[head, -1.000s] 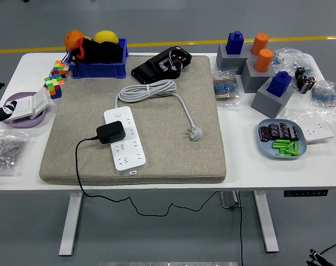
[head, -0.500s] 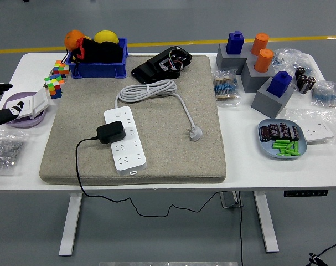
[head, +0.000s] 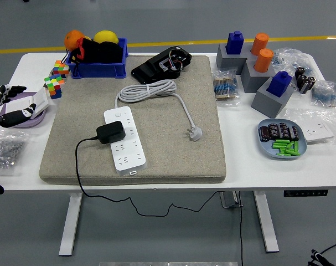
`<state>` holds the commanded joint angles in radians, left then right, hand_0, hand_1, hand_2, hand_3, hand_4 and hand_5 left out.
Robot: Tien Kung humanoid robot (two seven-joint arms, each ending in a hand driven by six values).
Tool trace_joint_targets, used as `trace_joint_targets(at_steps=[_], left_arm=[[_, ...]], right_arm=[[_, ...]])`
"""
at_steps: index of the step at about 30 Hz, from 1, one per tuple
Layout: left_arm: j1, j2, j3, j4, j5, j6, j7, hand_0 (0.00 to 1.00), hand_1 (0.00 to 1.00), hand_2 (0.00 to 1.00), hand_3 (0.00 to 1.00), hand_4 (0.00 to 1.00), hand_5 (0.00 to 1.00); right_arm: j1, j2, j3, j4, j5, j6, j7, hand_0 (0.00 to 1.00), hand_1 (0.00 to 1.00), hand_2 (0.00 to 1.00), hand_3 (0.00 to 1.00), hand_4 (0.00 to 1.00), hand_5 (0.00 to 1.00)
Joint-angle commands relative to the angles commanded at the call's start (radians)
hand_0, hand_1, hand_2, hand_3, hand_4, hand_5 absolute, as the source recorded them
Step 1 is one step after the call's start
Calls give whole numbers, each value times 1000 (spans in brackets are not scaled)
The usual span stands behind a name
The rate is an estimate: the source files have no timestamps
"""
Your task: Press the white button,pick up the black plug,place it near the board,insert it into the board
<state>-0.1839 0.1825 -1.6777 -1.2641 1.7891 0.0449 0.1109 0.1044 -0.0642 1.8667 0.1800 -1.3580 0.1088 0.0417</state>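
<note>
A white power strip (head: 124, 137) lies on the grey felt mat (head: 173, 155), its white button at the far end. A black plug (head: 111, 132) sits in the strip's middle sockets, its black cable running off the mat's front edge. The strip's own white cord is coiled behind it and ends in a white plug (head: 195, 132). My left hand (head: 7, 105) shows at the left edge, fingers spread and holding nothing, over the purple dish, far left of the strip. My right hand just shows at the bottom right corner.
A purple dish (head: 19, 117) with a white part, a bag of screws (head: 4, 151) and colour cubes (head: 56, 77) lie at the left. A blue bin (head: 97, 58) and a black device (head: 162, 64) stand on the far part of the mat. Grey blocks with pegs (head: 267, 77) and a battery tray (head: 283, 138) lie at the right.
My left hand has come further into view from the left edge, moving right over the purple dish. Nothing else has moved.
</note>
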Motion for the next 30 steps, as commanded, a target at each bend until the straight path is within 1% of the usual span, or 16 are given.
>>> trace_joint_targets(at_steps=[4, 6, 13, 20, 27, 30], left_arm=[[8, -3, -4, -8, -2, 1, 1, 817, 806, 760, 669, 735, 2], [7, -5, -6, -5, -3, -1, 2, 817, 806, 760, 669, 735, 2], [4, -21, -8, -13, -8, 0, 0, 812, 799, 758, 669, 735, 2], [8, -21, -7, -43, 4, -9, 15, 803, 798, 756, 669, 735, 2], [3, -17, -7, -44, 1, -7, 10, 801, 796, 756, 669, 734, 2], [6, -17, -6, -53, 4, -9, 17, 801, 796, 756, 669, 734, 2]], right_arm=[[6, 1, 9, 0, -4, 1, 5, 795, 689, 640, 632, 724, 476], [6, -4, -9, 2, 11, 2, 5, 795, 689, 640, 632, 724, 476], [2, -16, -6, 1, 9, 4, 0, 795, 690, 641, 634, 724, 476], [6, -15, -12, 8, 25, 6, 0, 795, 690, 641, 635, 724, 476], [6, -15, -25, 11, 36, 7, 0, 795, 690, 641, 635, 724, 476], [7, -16, -32, 12, 41, 6, 0, 795, 690, 641, 635, 724, 476]])
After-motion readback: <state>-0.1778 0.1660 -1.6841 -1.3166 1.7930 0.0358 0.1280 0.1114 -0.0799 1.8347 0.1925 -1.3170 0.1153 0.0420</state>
